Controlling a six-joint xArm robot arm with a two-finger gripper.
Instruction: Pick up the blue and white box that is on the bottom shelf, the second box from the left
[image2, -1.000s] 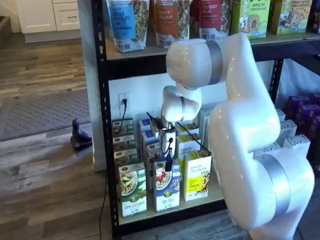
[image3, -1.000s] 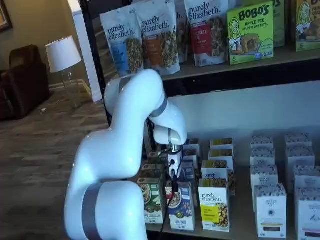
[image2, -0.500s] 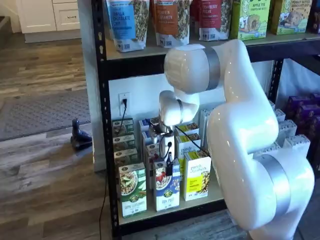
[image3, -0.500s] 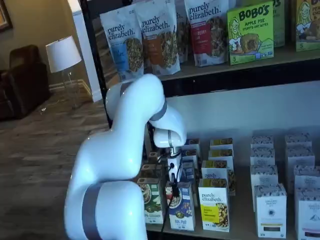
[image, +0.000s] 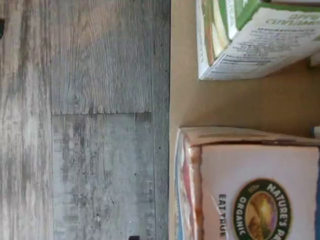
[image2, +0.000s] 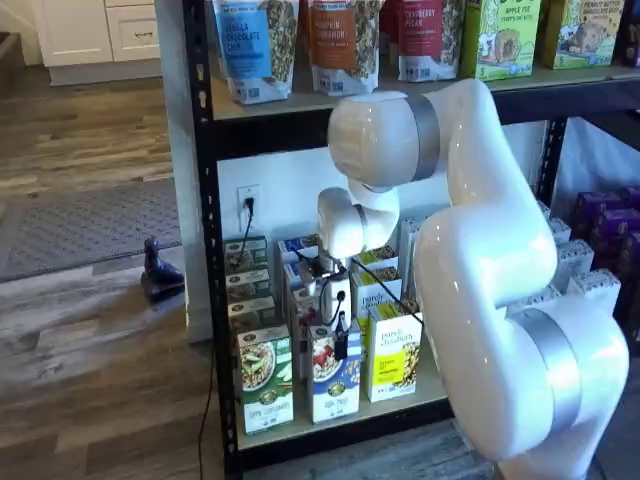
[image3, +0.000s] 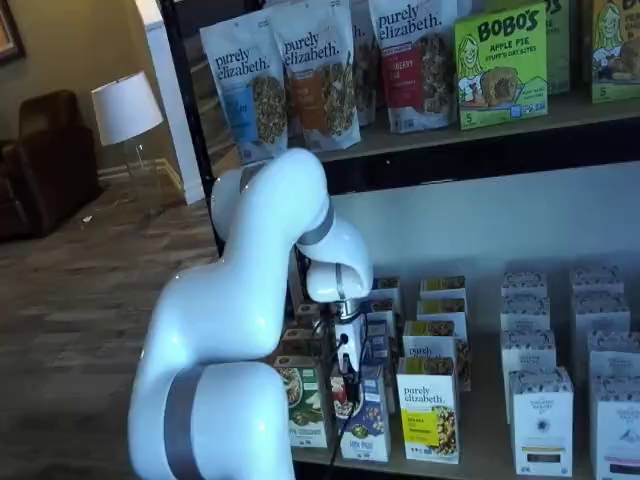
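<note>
The blue and white box (image2: 335, 385) stands at the front of the bottom shelf (image2: 300, 428), between a green-and-white carton (image2: 265, 378) and a yellow carton (image2: 393, 352). It shows in both shelf views, the other being (image3: 365, 425). My gripper (image2: 341, 340) hangs right at the box's top edge, also seen in a shelf view (image3: 350, 372). Only its black fingers show, with no plain gap. In the wrist view the box's top flap (image: 250, 190) with a round logo is very close, and the green-and-white carton (image: 250, 35) stands beside it on the beige board (image: 185, 105).
More cartons stand in rows behind the front ones. White boxes (image3: 540, 420) fill the shelf's right part. Granola bags (image2: 250, 45) stand on the higher board. The black rack post (image2: 205, 250) is to the left. Wood floor (image: 100, 120) lies below the shelf edge.
The wrist and gripper have come down and slightly forward, from above the row of cartons to the top of the blue and white box. The boxes have not moved.
</note>
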